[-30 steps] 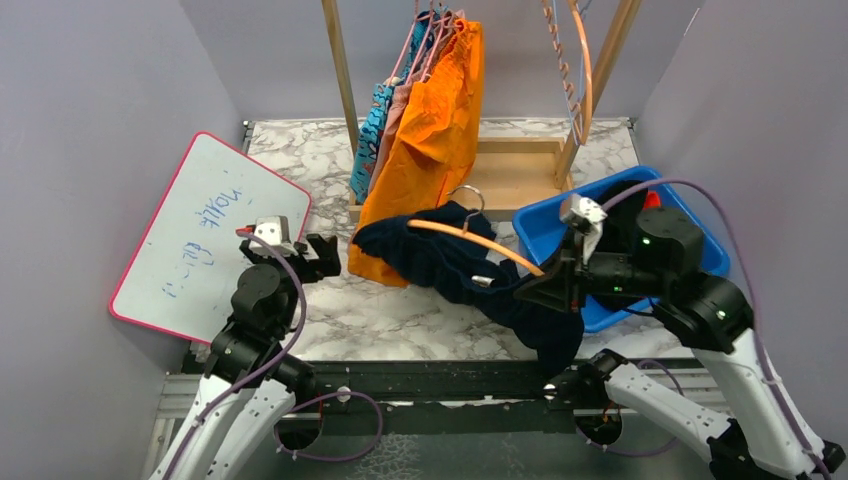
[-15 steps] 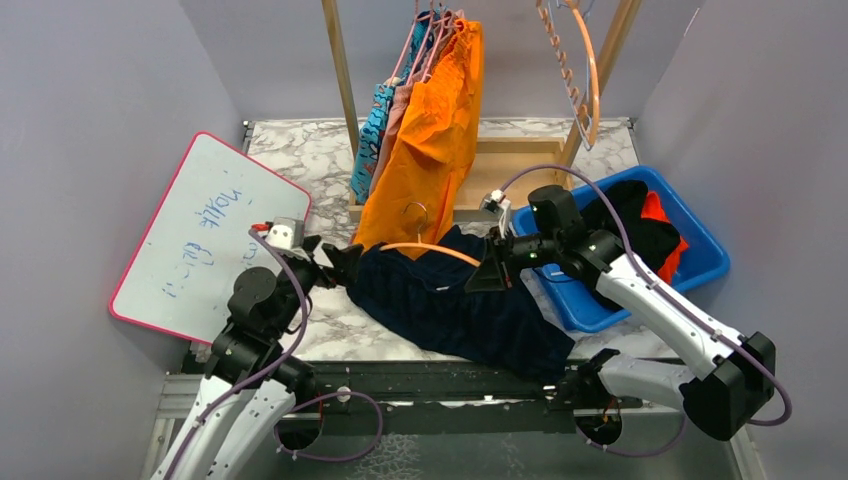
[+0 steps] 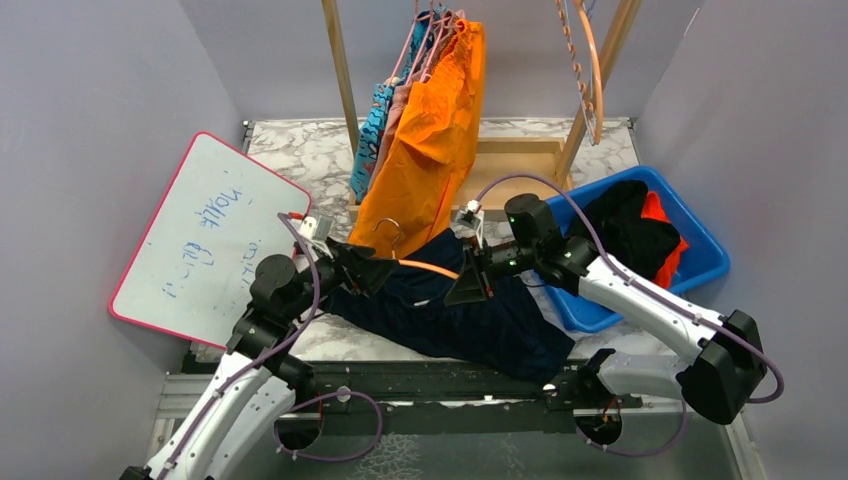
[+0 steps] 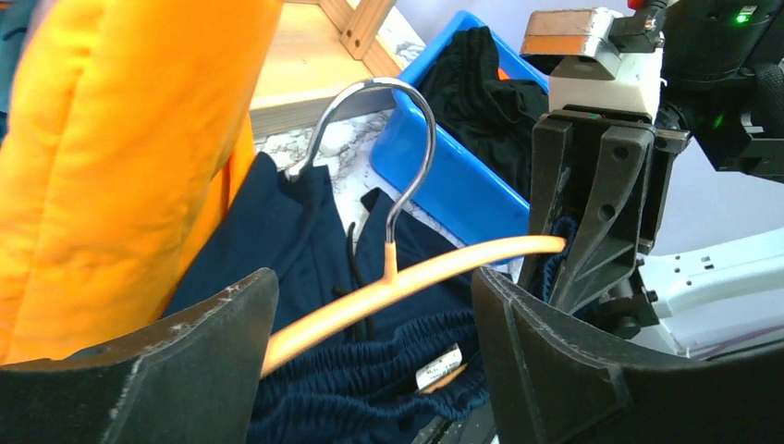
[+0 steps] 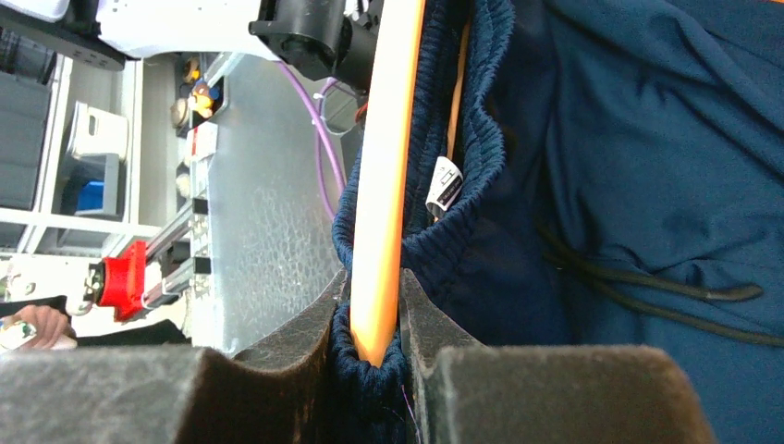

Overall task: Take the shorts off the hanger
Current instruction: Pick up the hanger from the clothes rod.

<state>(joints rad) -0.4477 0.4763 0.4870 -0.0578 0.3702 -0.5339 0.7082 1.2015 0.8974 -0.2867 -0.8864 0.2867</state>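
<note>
Navy shorts lie crumpled on the marble desk, near the middle of its front edge, with an orange hanger across their top. The left pincer is at the hanger's left part and the right pincer at its right end. Orange shorts hang from a wooden rack toward the back edge. A blue bin holding clothes sits by the right edge, and a whiteboard by the left edge.

From the left wrist, the left pincer's fingers are spread wide. The hanger's bar passes between them untouched, and its metal hook points up.

From the right wrist, the right pincer is pressed together on the hanger's bar end and the gathered waistband.
</note>
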